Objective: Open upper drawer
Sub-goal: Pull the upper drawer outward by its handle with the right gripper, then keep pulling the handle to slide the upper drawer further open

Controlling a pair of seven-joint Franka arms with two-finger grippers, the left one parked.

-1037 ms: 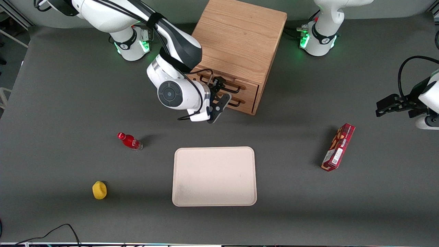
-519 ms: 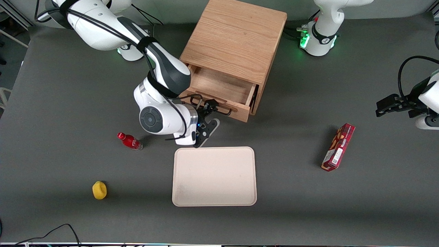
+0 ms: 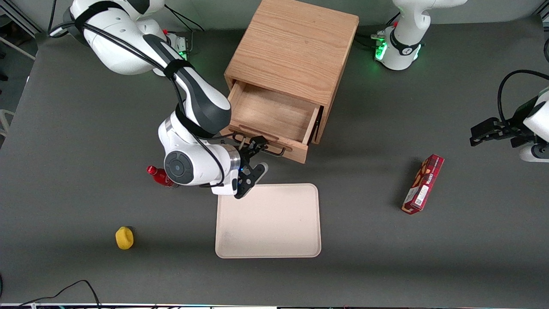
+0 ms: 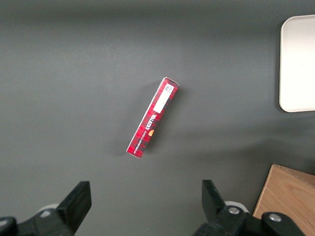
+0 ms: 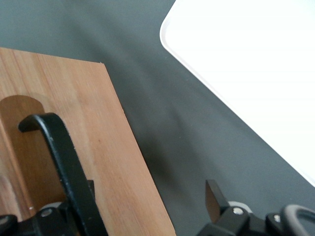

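Note:
The upper drawer point(image 3: 271, 112) of the oak cabinet point(image 3: 296, 47) stands pulled far out, its bare wooden inside showing. My right gripper point(image 3: 258, 155) is at the drawer's front, nearer the front camera than the cabinet, and it is open. One finger sits by the black bar handle point(image 3: 276, 150), the other hangs over the table by the tray's rim. In the right wrist view the handle point(image 5: 61, 152) crosses the drawer front point(image 5: 78, 113), and the gripper point(image 5: 147, 209) spans that front's edge with wide-apart fingers. The drawer below is hidden.
A cream tray point(image 3: 268, 221) lies just nearer the camera than the gripper, its corner point(image 5: 256, 73) also in the right wrist view. A red bottle point(image 3: 158, 175) is partly hidden by my wrist. A yellow object point(image 3: 124, 238) sits nearer the camera. A red box point(image 3: 422, 184) lies toward the parked arm's end.
The upper drawer went from shut to pulled far out. My gripper moved toward the front camera along with the handle, ending by the tray's corner.

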